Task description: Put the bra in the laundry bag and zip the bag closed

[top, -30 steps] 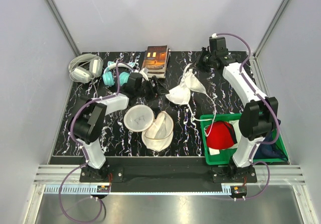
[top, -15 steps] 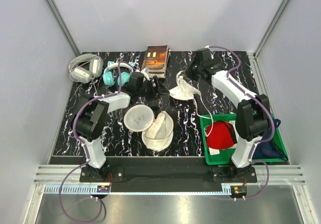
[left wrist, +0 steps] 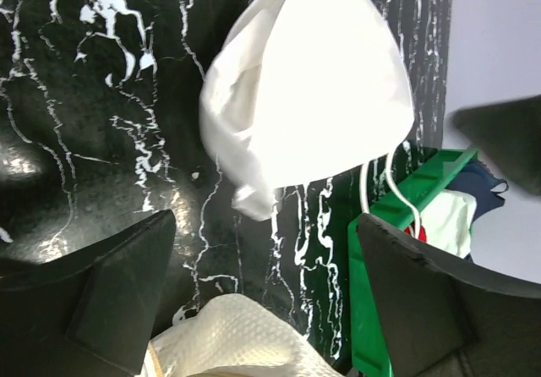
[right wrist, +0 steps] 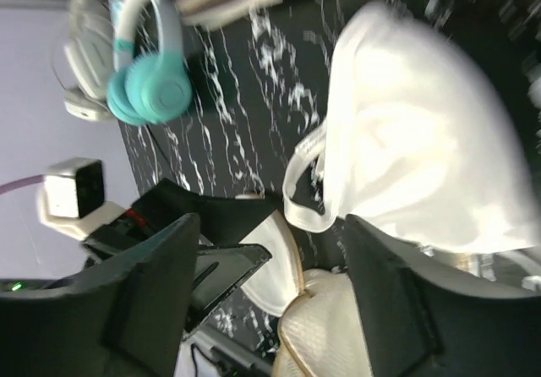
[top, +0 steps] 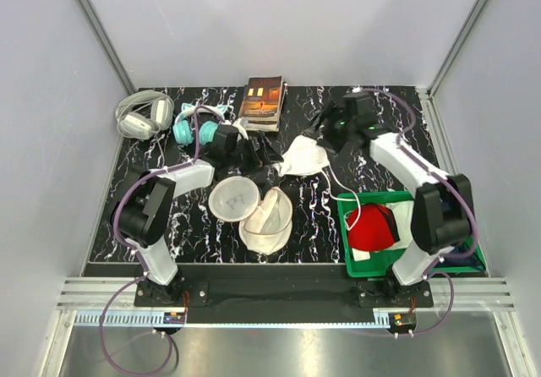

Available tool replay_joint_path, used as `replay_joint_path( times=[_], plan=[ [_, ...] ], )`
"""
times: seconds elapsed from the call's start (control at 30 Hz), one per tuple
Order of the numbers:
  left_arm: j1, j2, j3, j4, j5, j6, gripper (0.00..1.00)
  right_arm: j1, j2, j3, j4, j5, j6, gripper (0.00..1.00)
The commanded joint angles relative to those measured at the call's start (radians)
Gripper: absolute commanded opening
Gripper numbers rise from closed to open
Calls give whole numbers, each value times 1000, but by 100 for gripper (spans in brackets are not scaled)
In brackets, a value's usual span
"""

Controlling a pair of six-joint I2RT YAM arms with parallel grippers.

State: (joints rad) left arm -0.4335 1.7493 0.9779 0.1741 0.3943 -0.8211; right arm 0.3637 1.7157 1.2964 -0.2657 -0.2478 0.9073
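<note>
While the bra point(top: 303, 159) lies on the marbled table point(top: 317, 221) near the unzipped laundry bag point(top: 254, 208), left gripper point(left wrist: 266, 221) jaws spread wide, right gripper point(right wrist: 270, 221) jaws apart, clamping nothing, 2 bag halves splayed.

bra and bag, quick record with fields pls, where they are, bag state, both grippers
bra: lying on the table, outside the bag, between the two grippers
laundry bag: unzipped, halves spread open, bra not in it
left gripper: open, empty, facing the bra
right gripper: open, close to the bra
step left: bag the bra, zip shut
</note>
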Motion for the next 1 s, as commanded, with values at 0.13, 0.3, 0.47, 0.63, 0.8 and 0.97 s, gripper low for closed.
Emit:
replay_joint_path(
  times=[0.13,0.3,0.47,0.63,0.8,0.97],
  plan=[
    [-21,4,73,-11,29,4,99,-154,-16,82,-81,-203,-286,83],
    [-21,22,126,-80,29,43,99,-154,48,112,-113,-208,-422,81],
    [-21,61,219,-200,6,173,96,-155,81,90,-121,-197,-501,75],
    [-20,134,326,-281,-6,276,88,-155,107,58,-121,-229,-487,65],
    [-19,214,387,-285,26,286,68,-155,111,15,-113,-245,-470,49],
    [-21,239,400,-277,25,290,54,-155,111,-6,-115,-260,-459,43]
  ],
)
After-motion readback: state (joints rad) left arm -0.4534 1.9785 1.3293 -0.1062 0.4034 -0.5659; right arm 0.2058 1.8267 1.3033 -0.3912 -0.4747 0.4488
